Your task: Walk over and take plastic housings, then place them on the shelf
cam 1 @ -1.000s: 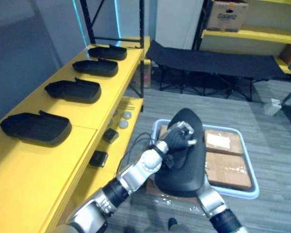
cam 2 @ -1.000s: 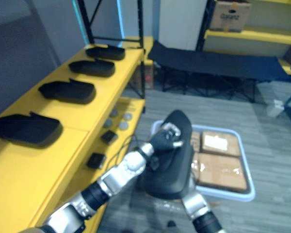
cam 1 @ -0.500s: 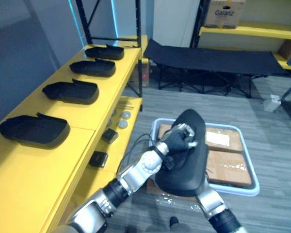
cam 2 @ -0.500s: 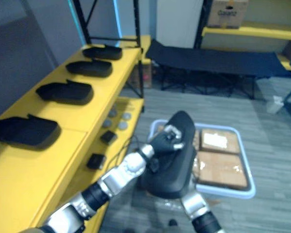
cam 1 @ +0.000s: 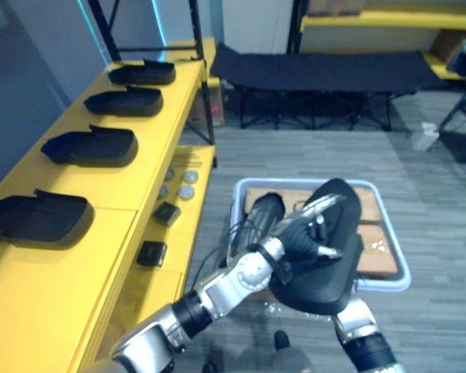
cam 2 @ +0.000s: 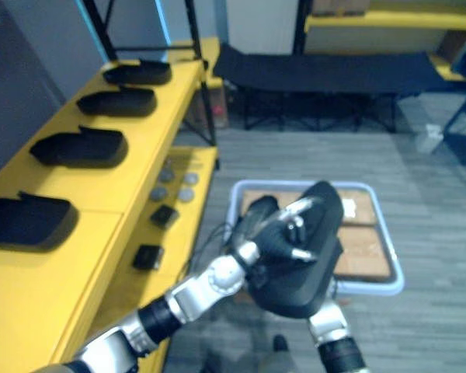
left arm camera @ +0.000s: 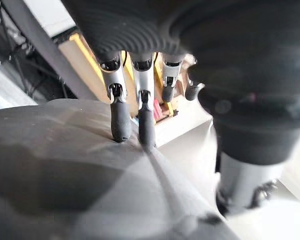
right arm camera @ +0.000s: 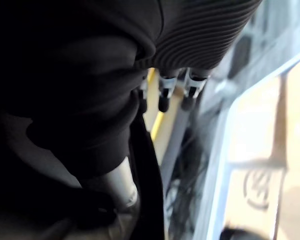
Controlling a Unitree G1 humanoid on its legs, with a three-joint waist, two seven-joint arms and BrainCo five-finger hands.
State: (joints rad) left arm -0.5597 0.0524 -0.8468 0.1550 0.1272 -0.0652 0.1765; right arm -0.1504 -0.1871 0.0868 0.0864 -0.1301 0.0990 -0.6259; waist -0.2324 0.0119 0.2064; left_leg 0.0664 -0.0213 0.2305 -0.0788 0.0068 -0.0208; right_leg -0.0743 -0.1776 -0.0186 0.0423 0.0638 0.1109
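A black plastic housing (cam 1: 330, 272) is held up between my two hands, over the front of a white tray (cam 1: 398, 270). My left hand (cam 1: 303, 242) lies on its upper face; in the left wrist view its fingers (left arm camera: 121, 120) are straight, their tips touching the housing (left arm camera: 65, 165). My right arm rises from the lower right under the housing. In the right wrist view the right hand's fingers (right arm camera: 163, 97) run straight beside the dark shell (right arm camera: 65, 100). A second black housing (cam 1: 262, 214) lies in the tray. Several more housings (cam 1: 89, 146) sit in a row on the yellow shelf (cam 1: 151, 155).
Cardboard boxes (cam 1: 377, 252) fill the tray on the grey floor. Small black and round parts (cam 1: 151, 252) lie on the shelf's lower level to the left of the tray. A black folding cot (cam 1: 318, 74) stands at the back, with more yellow racking behind it.
The camera has shifted. Both hands' fingers have straightened from a curled hold. The housing now leans further right, and a second housing shows in the tray.
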